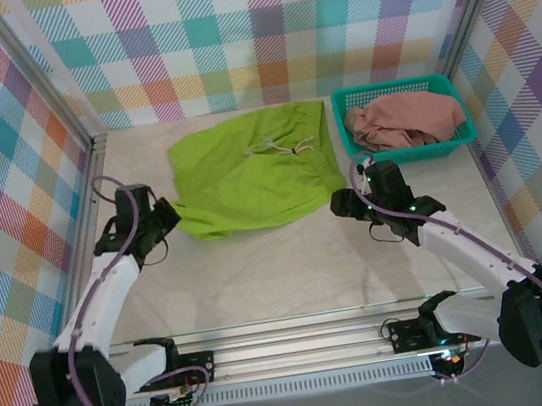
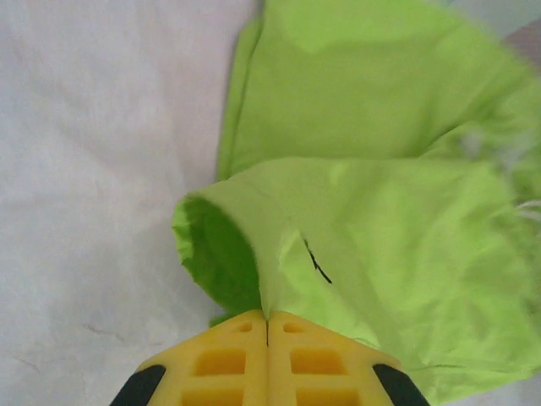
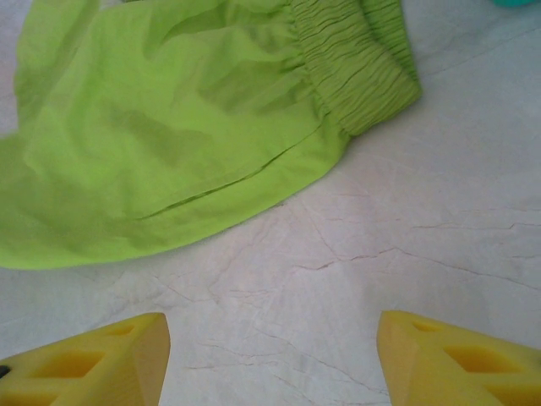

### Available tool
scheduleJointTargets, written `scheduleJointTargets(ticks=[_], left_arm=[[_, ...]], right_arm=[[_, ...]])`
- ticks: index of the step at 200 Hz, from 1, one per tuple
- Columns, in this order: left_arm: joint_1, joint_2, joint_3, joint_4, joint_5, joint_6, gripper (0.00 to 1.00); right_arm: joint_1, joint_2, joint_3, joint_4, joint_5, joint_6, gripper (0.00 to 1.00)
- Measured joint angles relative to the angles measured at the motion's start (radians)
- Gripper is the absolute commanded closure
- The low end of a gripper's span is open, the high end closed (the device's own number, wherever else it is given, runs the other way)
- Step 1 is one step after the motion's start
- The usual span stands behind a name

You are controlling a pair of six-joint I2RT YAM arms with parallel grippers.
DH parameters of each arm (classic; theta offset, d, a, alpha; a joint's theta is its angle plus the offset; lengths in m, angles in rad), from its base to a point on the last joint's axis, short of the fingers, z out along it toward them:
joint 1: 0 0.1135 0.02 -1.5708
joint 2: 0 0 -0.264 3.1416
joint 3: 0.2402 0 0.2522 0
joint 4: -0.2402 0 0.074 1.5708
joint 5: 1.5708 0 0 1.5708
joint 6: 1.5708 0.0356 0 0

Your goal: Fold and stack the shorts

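Now: lime green shorts (image 1: 251,170) flat on surface (image 1: 289,261), long axis left-right, leg hems left, waistband (image 3: 355,59) right. Left fingers (image 2: 220,359) pressed together, pinching near leg hem. Right fingers (image 3: 439,355) spread wide, empty; waistband corner just ahead, so right arm nearer. Pink shorts (image 1: 406,118) bunched in teal basket (image 1: 391,88), far right.

Robot test cell, lab-type setup. Plaid-printed panels (image 1: 257,33) wall in three sides, with bare aluminium posts (image 1: 44,78) at the corners. The left arm (image 1: 101,287) and right arm (image 1: 469,246), both white, sit bolted to a slotted metal rail (image 1: 301,345) at the near edge. Purple cables (image 1: 134,227) run along them. Small lit electronics (image 1: 176,402) hang under the rail. The counter (image 1: 291,271) is white and wrinkled.
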Motion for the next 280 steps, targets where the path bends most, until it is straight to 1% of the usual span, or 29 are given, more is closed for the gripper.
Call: scheduleJointTargets(ticks=[18,36,67,86,135,169,195,233,262,280], left_arm=[[0.000,-0.085,0.045,-0.050,-0.035,0.028,1.00],[0.000,-0.120,0.066,-0.098,-0.064,0.049,1.00],[0.000,-0.104,0.069,-0.175,-0.101,0.078,1.00],[0.000,-0.088,0.068,-0.193,-0.104,0.085,1.00],[0.000,-0.084,0.038,-0.196,-0.103,0.086,1.00],[0.000,-0.084,0.021,-0.196,-0.103,0.086,1.00],[0.000,-0.084,0.013,-0.195,-0.103,0.086,1.00],[0.000,-0.084,-0.006,-0.188,-0.102,0.085,1.00],[0.000,-0.084,-0.015,-0.187,-0.097,0.085,1.00],[0.000,-0.084,-0.017,-0.179,-0.097,0.085,1.00]], right_arm=[[0.000,0.034,0.042,-0.016,0.018,-0.021,0.34],[0.000,0.090,0.101,-0.027,0.022,-0.049,0.35],[0.000,0.226,0.212,-0.043,0.011,-0.081,0.36],[0.000,0.338,0.278,-0.047,-0.011,-0.094,0.39],[0.000,0.606,0.453,-0.076,-0.026,-0.116,0.40],[-0.024,0.746,0.582,-0.119,-0.041,-0.129,0.45],[-0.040,0.792,0.601,-0.145,-0.076,-0.131,0.47],[-0.044,0.805,0.601,-0.187,-0.105,-0.132,0.46],[-0.044,0.810,0.601,-0.195,-0.117,-0.140,0.51],[-0.044,0.818,0.601,-0.195,-0.134,-0.143,0.51]])
